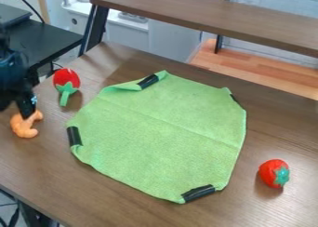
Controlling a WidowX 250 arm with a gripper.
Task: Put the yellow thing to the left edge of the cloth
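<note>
Poised with black robot hand (26, 110) directly over curved orange-yellow plastic toy (23, 126), left of green fabric cloth (162, 133), near brown wood-grain surface (43, 168)'s left edge; cannot tell whether open or gripping.

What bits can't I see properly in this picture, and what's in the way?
All in the camera view:
Part of the orange toy's top: behind the gripper.
The rest of the black arm: cut off by the left edge.
The table under the green cloth: covered by the cloth.
The cloth under each black strip: covered by the strip.
The table's nearest part: cut off by the bottom edge.
</note>
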